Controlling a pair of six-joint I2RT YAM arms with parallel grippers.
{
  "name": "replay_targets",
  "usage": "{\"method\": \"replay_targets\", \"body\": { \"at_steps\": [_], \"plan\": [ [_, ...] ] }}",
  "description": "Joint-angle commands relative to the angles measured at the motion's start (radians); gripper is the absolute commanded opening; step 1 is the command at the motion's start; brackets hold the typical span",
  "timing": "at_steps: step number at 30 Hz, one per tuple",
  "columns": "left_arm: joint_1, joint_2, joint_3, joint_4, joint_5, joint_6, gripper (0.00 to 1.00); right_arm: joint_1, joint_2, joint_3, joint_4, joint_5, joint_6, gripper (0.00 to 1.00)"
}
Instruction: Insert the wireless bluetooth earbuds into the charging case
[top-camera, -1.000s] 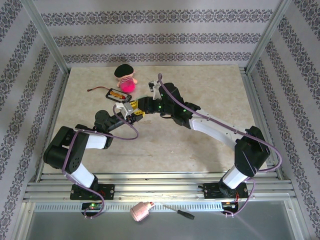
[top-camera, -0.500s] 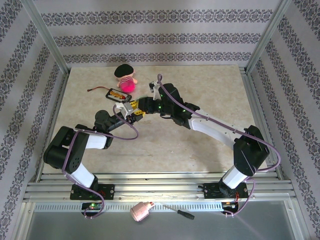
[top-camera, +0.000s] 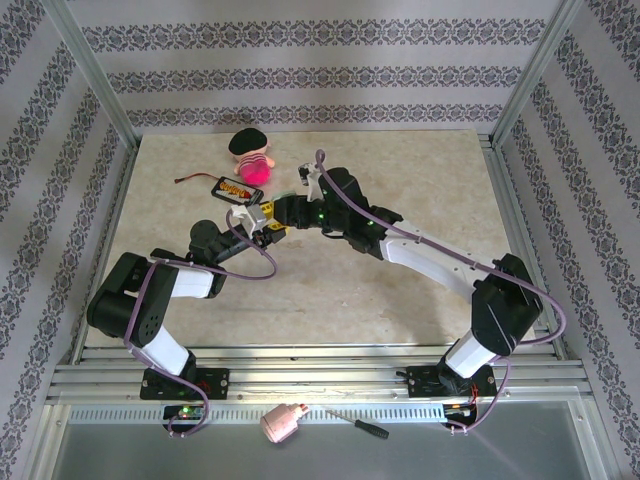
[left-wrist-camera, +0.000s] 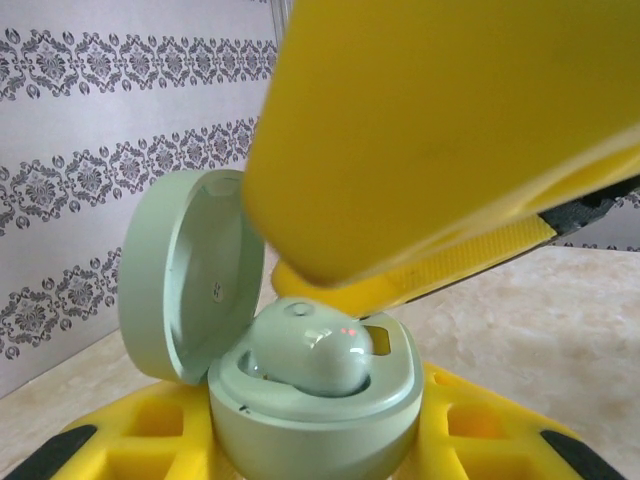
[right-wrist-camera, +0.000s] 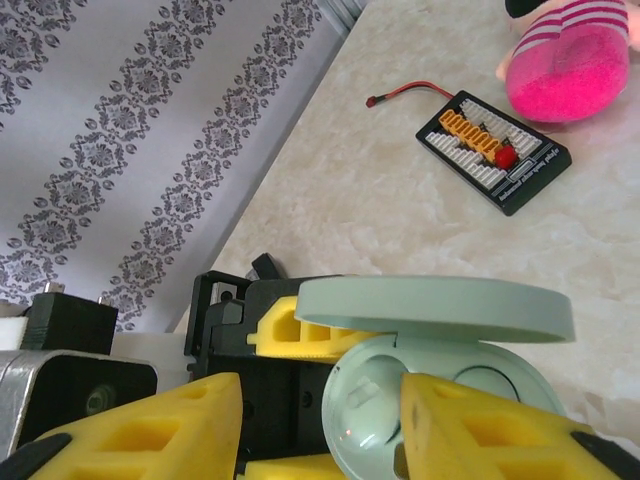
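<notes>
Lower centre: left hand (top-camera: 265, 226) gripping open mint charging case (left-wrist-camera: 318, 415); earbud (left-wrist-camera: 312, 352) sitting inside; right hand (right-wrist-camera: 320, 412) hovering above, fingers spread, empty.

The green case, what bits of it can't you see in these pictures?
Left wrist: the right gripper's finger, blurred near the lens, hides the green case behind its earbud; a second bud cannot be told.
Right wrist: a yellow finger covers part of the case's inside; the bottom edge cuts the case off.
Top external: the right gripper hides all but a pale green edge of the case.
</notes>
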Motion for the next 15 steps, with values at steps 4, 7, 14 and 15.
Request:
{"method": "replay_targets", "body": {
  "at_steps": [4, 7, 14, 15],
  "plan": [
    [-0.011, -0.006, 0.017, 0.058, -0.002, 0.007, 0.2, 0.0, -0.087, -0.033, -0.035, 0.032, -0.059, 0.54],
    [-0.011, -0.001, 0.012, 0.058, 0.0, 0.031, 0.2, 0.002, -0.138, -0.056, -0.03, 0.061, -0.095, 0.56],
    [-0.013, -0.01, -0.012, 0.058, 0.016, 0.129, 0.2, -0.047, -0.147, -0.011, -0.105, 0.149, -0.128, 0.64],
    [-0.013, -0.01, -0.013, 0.058, 0.03, 0.149, 0.18, -0.055, -0.129, 0.005, -0.118, 0.15, -0.133, 0.65]
  ]
}}
